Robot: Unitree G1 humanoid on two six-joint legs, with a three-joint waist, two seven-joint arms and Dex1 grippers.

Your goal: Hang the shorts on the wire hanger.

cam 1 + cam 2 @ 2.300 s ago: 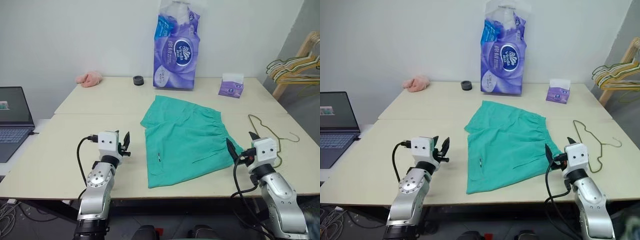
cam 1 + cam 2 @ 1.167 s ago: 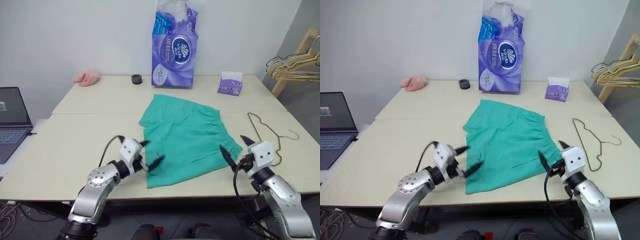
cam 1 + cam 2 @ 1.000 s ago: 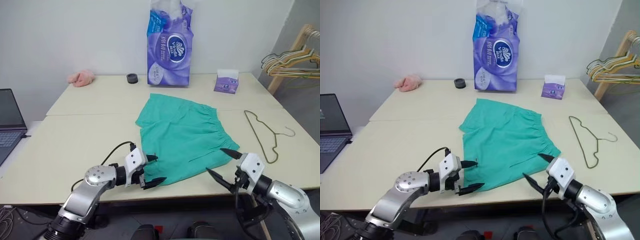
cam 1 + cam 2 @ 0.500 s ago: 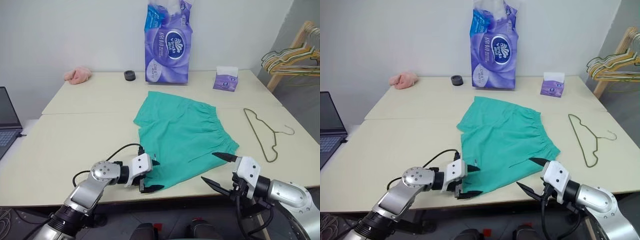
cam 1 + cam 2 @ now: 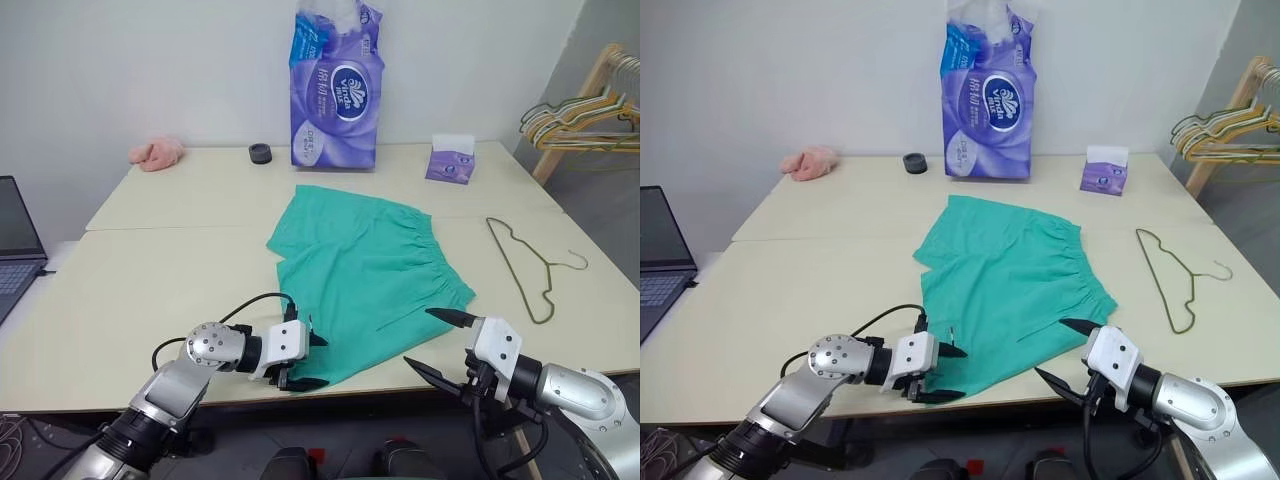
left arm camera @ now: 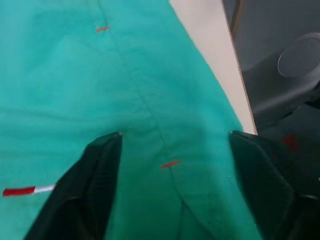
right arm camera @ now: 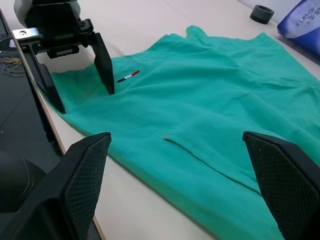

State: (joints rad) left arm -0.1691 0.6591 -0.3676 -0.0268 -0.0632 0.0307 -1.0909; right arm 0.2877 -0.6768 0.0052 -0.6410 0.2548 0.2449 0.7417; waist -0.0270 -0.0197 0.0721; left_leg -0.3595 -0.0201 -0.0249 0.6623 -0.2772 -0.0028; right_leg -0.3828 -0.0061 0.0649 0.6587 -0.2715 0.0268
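The teal-green shorts [image 5: 365, 270] lie flat in the middle of the table. The thin wire hanger [image 5: 525, 265] lies on the tabletop to their right, apart from them. My left gripper [image 5: 316, 362] sits low at the shorts' near left corner, open. Its fingers [image 6: 100, 185] straddle the hem, with cloth [image 6: 160, 100] between them. In the right wrist view the left gripper [image 7: 85, 101] rests on that corner. My right gripper [image 5: 420, 336] stands wide open at the table's near edge, by the shorts' near right corner, holding nothing.
A tall purple tissue pack [image 5: 335, 85], a small purple box [image 5: 452, 160], a black roll [image 5: 260, 153] and a pink fluffy cloth [image 5: 157, 152] stand along the far side. A laptop [image 5: 15, 230] is at the left. A bunch of hangers [image 5: 580, 110] hangs at the right.
The left gripper came in from the left, sank onto the shorts' near left corner, and its fingers have widened. The right gripper dropped toward the near edge, then stayed still and open.
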